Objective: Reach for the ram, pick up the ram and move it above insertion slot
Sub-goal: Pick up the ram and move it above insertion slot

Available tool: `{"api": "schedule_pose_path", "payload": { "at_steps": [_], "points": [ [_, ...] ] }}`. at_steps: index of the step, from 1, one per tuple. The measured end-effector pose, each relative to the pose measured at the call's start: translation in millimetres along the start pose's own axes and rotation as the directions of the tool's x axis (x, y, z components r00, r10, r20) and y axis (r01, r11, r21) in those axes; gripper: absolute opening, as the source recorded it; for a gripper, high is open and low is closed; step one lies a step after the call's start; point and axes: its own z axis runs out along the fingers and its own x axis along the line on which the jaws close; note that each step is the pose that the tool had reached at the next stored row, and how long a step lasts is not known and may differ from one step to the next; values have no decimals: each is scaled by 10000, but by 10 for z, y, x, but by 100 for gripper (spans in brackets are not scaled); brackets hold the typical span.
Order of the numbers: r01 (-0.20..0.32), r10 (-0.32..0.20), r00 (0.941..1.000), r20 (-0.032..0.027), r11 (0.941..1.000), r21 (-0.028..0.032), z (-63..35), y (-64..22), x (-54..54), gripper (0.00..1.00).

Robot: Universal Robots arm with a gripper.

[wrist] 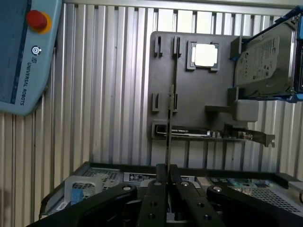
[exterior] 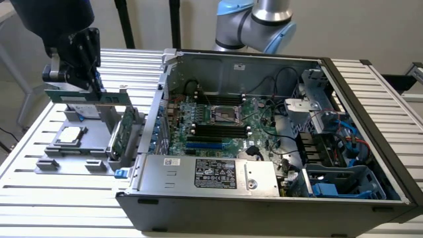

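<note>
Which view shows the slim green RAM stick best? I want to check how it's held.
The exterior view: the slim green RAM stick shows its long flat face, held level under the black hand, above the grey parts holder. The wrist view catches the stick edge-on, as a thin dark line rising from between the hand's fingers.

The open computer case (exterior: 264, 144) sits on the desk (exterior: 370, 84), with the parts holder (exterior: 73, 148) beside it on the exterior view's left, under the lifted ram (exterior: 86, 96).
</note>
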Motion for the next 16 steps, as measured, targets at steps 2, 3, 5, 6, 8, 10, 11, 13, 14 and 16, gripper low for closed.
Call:
{"api": "schedule_pose_path", "payload": {
  "at_steps": [2,3,5,6,8,10,11,13,14,16],
  "points": [
    [1,-1,10000,19,10000,0,-6,-94,4,14],
    [2,-2,10000,31,10000,0,-8,-137,6,14],
    [4,-4,10000,55,10000,2,-10,-227,9,14],
    [5,-5,10000,66,10000,2,-11,-274,11,14],
    [5,-5,10000,89,10000,3,-14,-366,15,14],
    [6,-6,9999,114,10000,5,-16,-457,19,14],
    [5,-6,9999,122,10000,5,-18,-502,20,14],
    [7,-7,9999,139,10000,6,-20,-592,24,14],
    [7,-7,9999,146,10000,6,-22,-637,26,14],
    [6,-7,9999,159,10000,6,-23,-728,29,14]
  ]
}}
